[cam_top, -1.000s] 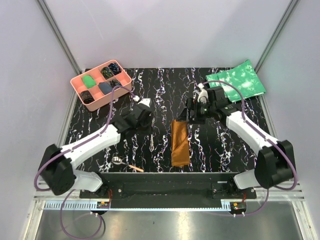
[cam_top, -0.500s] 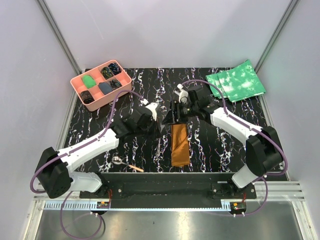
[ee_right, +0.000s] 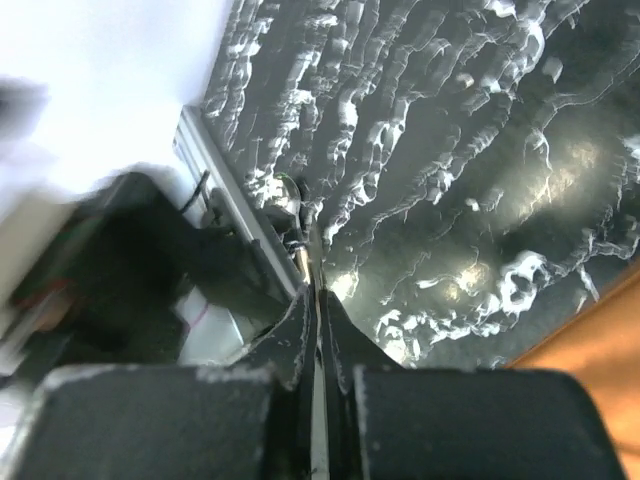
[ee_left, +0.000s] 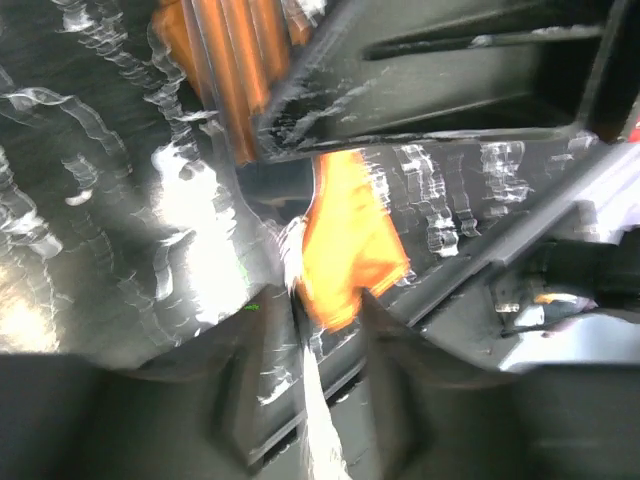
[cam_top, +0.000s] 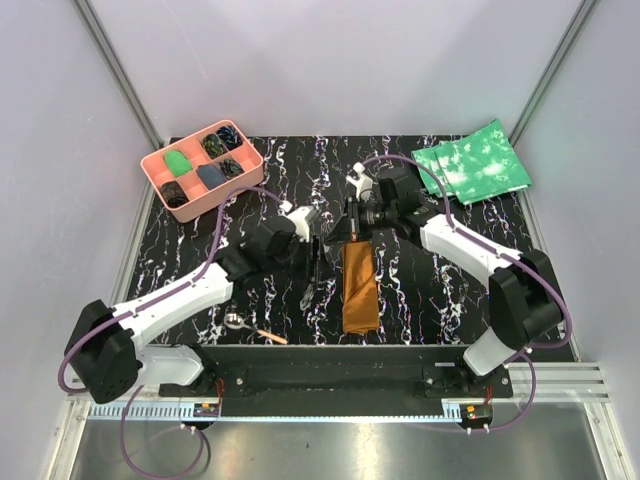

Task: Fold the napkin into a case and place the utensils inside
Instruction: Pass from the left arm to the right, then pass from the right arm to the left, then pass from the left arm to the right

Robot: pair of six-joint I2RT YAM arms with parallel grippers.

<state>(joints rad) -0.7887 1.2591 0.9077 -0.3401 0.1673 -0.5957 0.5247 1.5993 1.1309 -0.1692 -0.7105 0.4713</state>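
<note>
The rust-brown napkin, folded into a narrow case (cam_top: 360,288), lies lengthwise at the table's middle. Just left of its far end the two grippers meet above the table. My right gripper (cam_top: 341,236) (ee_right: 318,300) is shut on the thin silver fork (cam_top: 312,284) (ee_right: 318,420), which runs straight between its pads. My left gripper (cam_top: 319,256) (ee_left: 318,310) stands open around the same fork (ee_left: 318,400), its fingers apart on either side. The case's orange cloth (ee_left: 345,240) shows beyond them. The second utensil, silver with an orange-tan end (cam_top: 252,329), lies near the front left edge.
A pink compartment tray (cam_top: 228,190) with small items sits at the far left corner. Green mottled cloths (cam_top: 472,162) lie at the far right corner. Both arms crowd the table's centre, close over the case's far end.
The left gripper lifted the fork off the table and carried it right. The right gripper swung left to meet it and shut on the fork; the left jaws then opened.
</note>
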